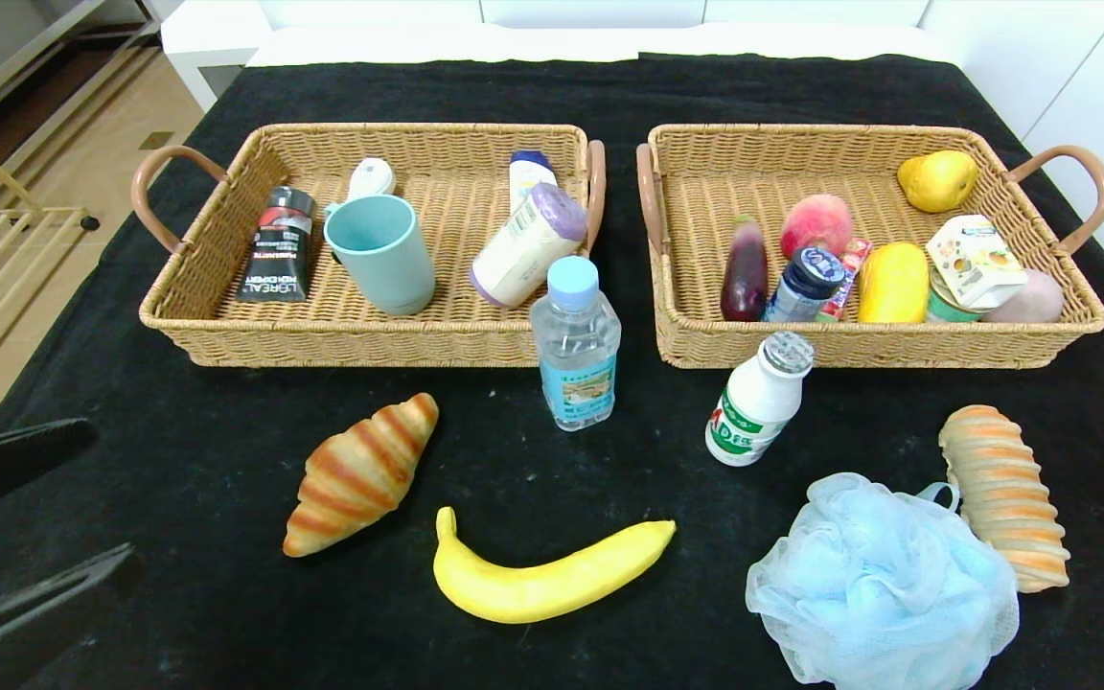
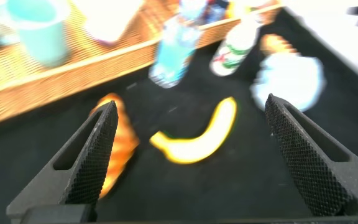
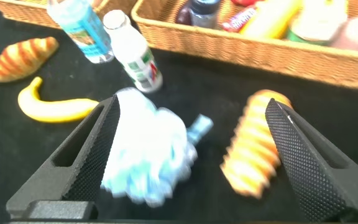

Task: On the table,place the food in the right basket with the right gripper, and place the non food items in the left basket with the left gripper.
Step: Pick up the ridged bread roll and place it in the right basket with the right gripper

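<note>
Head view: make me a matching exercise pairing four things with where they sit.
Things:
1. teal cup
2. peach
3. banana
4. blue bath sponge

Places:
A. on the cloth, beside the croissant
B. in the left basket
C. on the cloth, touching the spiral bread roll
D. in the right basket

Pairs: 1-B, 2-D, 3-A, 4-C

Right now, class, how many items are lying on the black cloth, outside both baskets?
6: a croissant front left, a banana front centre, a water bottle and a white drink bottle before the baskets, a blue bath pouf and a spiral bread roll front right.
</note>
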